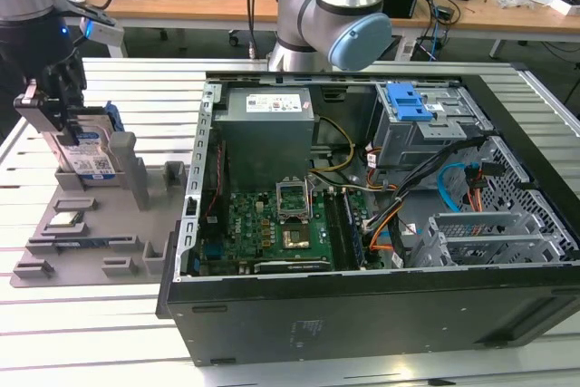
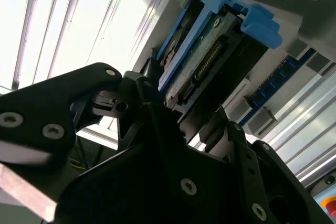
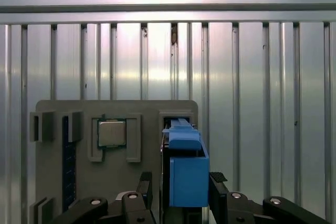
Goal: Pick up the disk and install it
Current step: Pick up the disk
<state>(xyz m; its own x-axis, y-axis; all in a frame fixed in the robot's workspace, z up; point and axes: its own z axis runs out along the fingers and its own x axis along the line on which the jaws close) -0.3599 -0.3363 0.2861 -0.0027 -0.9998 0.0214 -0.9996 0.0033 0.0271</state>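
Note:
The disk (image 1: 91, 156) stands on edge in a slot of the grey holder tray (image 1: 91, 233) at the exterior view's left, its blue-and-white label facing out and its blue bracket around it. My gripper (image 1: 68, 133) comes down over it from above. In the first wrist view the blue bracket of the disk (image 3: 186, 171) sits between the two black fingers (image 3: 218, 184), which stand open on either side. The second wrist view shows the disk (image 2: 205, 56) connector edge and blue frame between the open fingers.
The open computer case (image 1: 362, 197) fills the exterior view's middle and right, with a motherboard, cables and a drive cage under a blue latch (image 1: 408, 101). The tray also holds a small square chip (image 3: 112, 133) and a memory stick (image 3: 65, 156). The robot's base (image 1: 326, 15) stands behind the case.

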